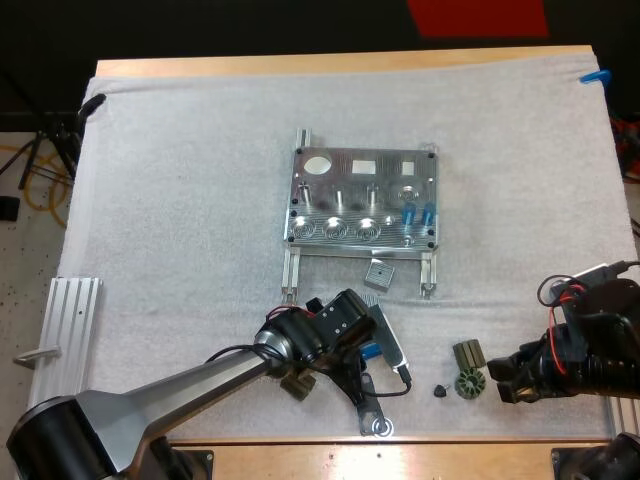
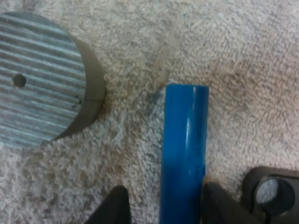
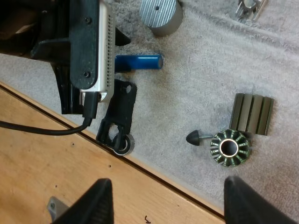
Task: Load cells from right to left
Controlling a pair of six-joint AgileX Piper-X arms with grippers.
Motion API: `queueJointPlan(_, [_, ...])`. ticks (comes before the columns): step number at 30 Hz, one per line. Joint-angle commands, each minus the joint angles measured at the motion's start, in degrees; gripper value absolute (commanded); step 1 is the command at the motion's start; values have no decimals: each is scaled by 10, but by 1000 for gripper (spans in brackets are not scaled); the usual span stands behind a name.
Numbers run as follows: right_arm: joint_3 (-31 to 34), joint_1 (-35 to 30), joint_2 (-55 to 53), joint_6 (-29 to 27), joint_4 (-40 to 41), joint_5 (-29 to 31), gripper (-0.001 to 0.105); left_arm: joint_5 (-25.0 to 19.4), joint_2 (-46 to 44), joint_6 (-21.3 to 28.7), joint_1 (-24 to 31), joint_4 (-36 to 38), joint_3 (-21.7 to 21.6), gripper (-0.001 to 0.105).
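- Straddling the blue cell [image 2: 183, 154], the left claw [image 2: 166, 187] is held with its fingers apart: one finger is laid against the cell's side and the other stands clear, so nothing is clamped yet.
- The right claw [image 3: 167, 182] is spread wide and empty over the wooden front edge of the bench [image 3: 56, 154].
- The cell is found lying flat on the white mat [image 1: 180, 200], near that front edge, between a short metal disc [image 2: 39, 79] with a grooved top and a black bracket [image 2: 271, 196].
- A dark finned rotor [image 3: 229, 148], a ribbed olive block [image 3: 252, 114] and a small black cone [image 3: 194, 137] are grouped on the mat nearer the right claw.
- The cell is judged smooth, glossy and round. If it is closed on off-centre, it could be rolled across the looped terry pile or squeezed out from between the fingers.
- The bracket lies just beside one finger and could be snagged and dragged if the closing drifts that way.
- Farther off, the machined aluminium fixture [image 1: 360, 200] is set mid-mat on two rails. Two seated cells [image 1: 408, 213] are held at its right end, and the round recesses to their left appear bare.
- A tilted grasp is likely to be punished there: the cell could be jammed on a hard recess rim, or the seated cells could be knocked.
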Motion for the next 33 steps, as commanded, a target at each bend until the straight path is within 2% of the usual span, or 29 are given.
queueJointPlan(1, [-1,-4,-2,2,0,-2,52,-4,1,-5,-2,3,-1,36])
queueJointPlan(9, [-1,-4,-2,2,0,-2,52,24,28,-1,-2,11,-1,36])
queueJointPlan(15, [-1,-4,-2,2,-4,-2,52,16,38,-1,-2,31,-5,35])
queueJointPlan(17, [-1,-4,-2,2,-10,-2,52,13,38,-1,-2,32,-6,28])
queueJointPlan(20, [-1,-4,-2,2,-17,-2,52,13,34,-1,-2,33,-10,3])
queueJointPlan(21, [-1,-4,-2,2,-17,-2,52,13,31,1,-2,33,-10,0])
queueJointPlan(33, [-1,-4,-1,2,-27,-6,52,1,-41,43,-2,38,-10,0])
